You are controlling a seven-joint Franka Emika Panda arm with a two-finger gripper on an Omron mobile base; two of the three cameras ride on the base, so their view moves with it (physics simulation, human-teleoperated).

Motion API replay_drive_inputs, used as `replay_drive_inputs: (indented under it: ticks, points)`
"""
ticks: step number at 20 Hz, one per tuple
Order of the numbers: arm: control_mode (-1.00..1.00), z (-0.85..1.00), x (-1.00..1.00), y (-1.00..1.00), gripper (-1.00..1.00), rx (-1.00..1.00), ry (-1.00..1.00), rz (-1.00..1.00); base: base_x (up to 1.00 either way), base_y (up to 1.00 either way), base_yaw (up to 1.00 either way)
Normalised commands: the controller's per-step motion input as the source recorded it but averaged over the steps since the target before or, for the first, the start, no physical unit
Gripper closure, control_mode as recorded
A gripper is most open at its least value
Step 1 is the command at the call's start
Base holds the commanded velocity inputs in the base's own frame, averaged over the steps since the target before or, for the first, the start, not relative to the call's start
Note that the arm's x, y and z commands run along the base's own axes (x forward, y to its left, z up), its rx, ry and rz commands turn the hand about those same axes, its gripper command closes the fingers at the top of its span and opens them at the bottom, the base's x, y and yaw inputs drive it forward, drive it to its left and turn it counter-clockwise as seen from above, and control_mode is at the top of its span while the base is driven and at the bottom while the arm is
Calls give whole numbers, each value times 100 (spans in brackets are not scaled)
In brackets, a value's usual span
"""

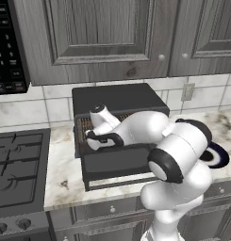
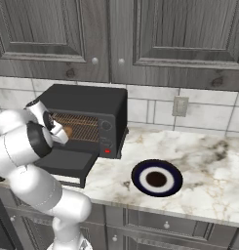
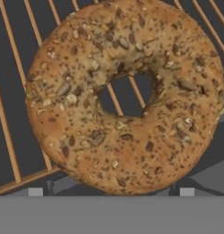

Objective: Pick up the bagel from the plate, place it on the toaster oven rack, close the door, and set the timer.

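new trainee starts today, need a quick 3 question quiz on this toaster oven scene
1. True or false: the black boxy toaster oven's wide dark drop-down door is closed.
2. Where does the round seeded brown bagel lie?
A. on the round navy plate with a white ring
B. on the copper-brown wire rack
C. on the marble counter
3. Fill in: the gripper's jaws are ___.

Key: 1 false, the door hangs open. 2 B, the plate is bare. 3 open, small dark fingertips standing wide near the bagel's edge.
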Motion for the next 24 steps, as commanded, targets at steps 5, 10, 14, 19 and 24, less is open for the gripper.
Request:
replay_drive_inputs:
  ticks: [5, 10, 14, 19, 24]
  points:
    - [-100, 0, 23, 7, -100, 0, -2, 0, 0, 0, 0]
    - [-100, 1, -49, 4, -100, 0, -4, 0, 0, 0, 0]
    - [-100, 7, -79, 0, -100, 0, -4, 0, 0, 0, 0]
    - [-100, 49, -85, 0, -100, 0, 0, 0, 0, 0, 0]
    - [-100, 100, -73, 15, -100, 0, 0, 6, 0, 0, 0]
